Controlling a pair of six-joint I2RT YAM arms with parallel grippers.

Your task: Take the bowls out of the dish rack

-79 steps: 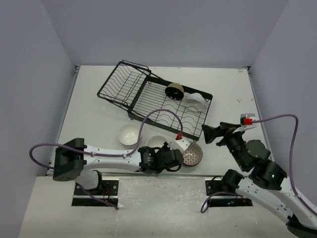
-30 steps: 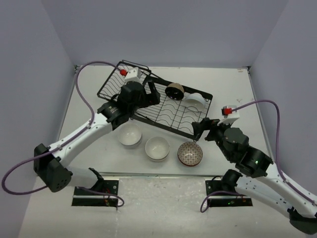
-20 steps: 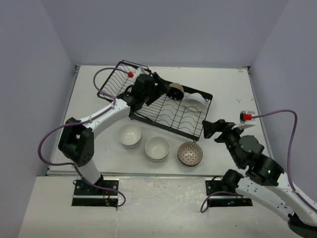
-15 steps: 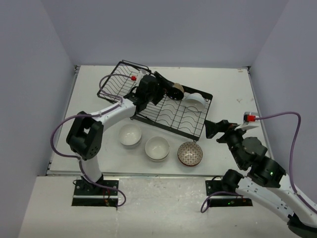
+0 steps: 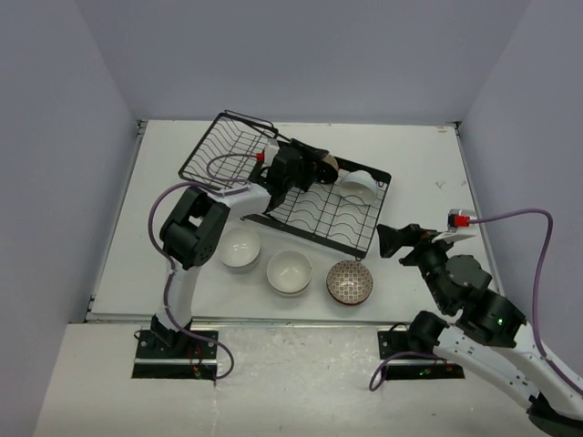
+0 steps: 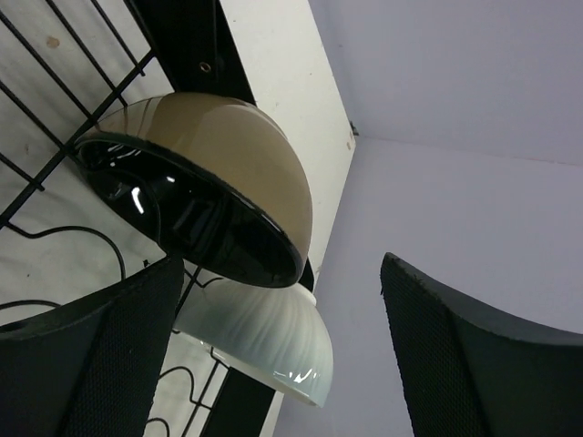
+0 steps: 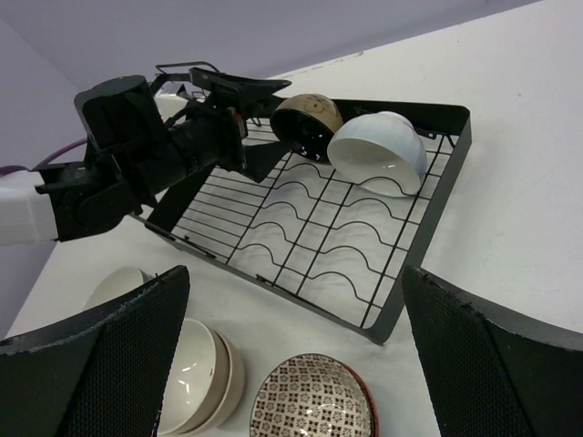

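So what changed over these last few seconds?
The left gripper swung from the patterned bowl at the front up to the rack and now sits open at the beige bowl. The right gripper shifted slightly, still open. The white bowl and two cream bowls on the table stayed put.

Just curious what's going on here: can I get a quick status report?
Left hand open at brown bowl in dish rack. Right hand open, hovering beside rack. White bowl also racked; nothing blocking.
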